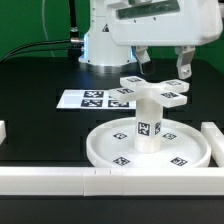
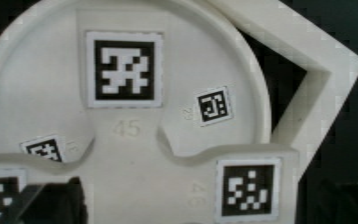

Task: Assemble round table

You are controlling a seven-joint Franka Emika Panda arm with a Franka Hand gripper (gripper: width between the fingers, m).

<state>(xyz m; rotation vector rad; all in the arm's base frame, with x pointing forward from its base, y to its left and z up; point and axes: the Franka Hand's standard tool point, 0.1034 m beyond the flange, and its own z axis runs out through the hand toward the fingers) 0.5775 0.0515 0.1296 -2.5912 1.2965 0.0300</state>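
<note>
The large round rimmed disc lies on the black table near the front. The short thick post stands upright at its middle. The small cross-shaped piece rests flat on top of the post. My gripper hangs just above and behind the cross, jaws open and empty, one finger on each side. In the wrist view the cross is close below the camera and hides the post, with the disc beyond it. My fingers barely show in that view.
The marker board lies flat behind the disc, toward the exterior view's left. Long white rails run along the front and on the exterior view's right; that rail also shows in the wrist view. The robot base stands at the back.
</note>
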